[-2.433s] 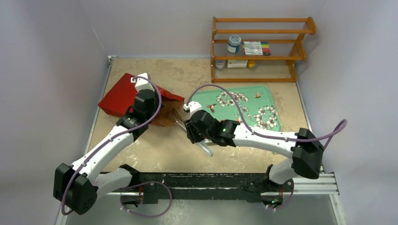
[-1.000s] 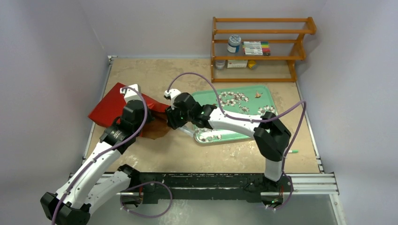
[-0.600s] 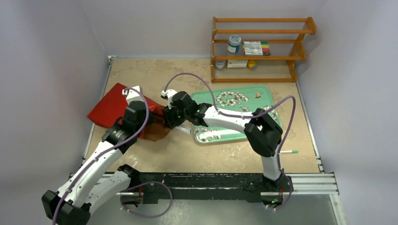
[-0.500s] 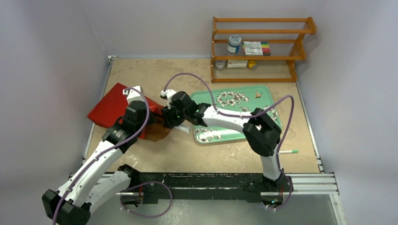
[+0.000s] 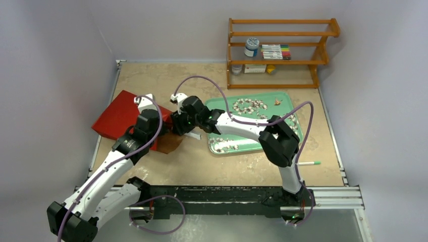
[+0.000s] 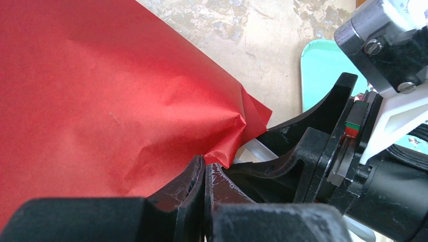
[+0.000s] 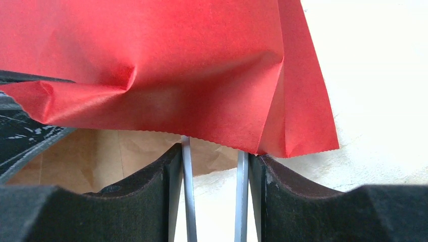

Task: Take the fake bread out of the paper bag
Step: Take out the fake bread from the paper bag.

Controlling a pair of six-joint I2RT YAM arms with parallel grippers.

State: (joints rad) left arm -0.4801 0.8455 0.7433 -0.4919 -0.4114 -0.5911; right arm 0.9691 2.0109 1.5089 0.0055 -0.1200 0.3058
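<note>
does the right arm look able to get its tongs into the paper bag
Probably yes: the left pincer holds the paper bag by its top edge, so the mouth gapes, and the tongs in the right pincer point at the brown inside, nothing between.

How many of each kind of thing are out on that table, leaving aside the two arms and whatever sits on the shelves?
Glossy red paper bag: 1
Green floral tray: 1
Silver metal tongs, held in the right gripper: 1
White-and-green pen: 1
Orange wooden shelf rack: 1
Total: 5
</note>
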